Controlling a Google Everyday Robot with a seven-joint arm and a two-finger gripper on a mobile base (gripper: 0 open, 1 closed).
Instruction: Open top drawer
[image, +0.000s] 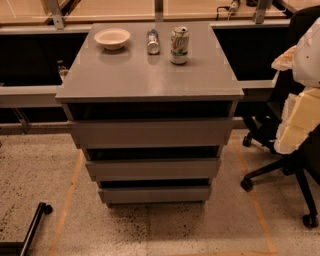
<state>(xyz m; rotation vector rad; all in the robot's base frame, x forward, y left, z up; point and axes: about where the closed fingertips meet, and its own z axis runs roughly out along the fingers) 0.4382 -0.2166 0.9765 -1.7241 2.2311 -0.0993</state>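
Well, on the tabletop (150, 75) sit a white bowl (112, 38), a small bottle (153, 41) and a can (179, 45) whose label I cannot read. Just beneath, the top drawer (150, 132) looks shut, its long front running left to right. As for my hand, wide or narrow I cannot tell

The top drawer (150, 132), a wide, flat, handleless matte-grey front, sits level, uppermost of 3.
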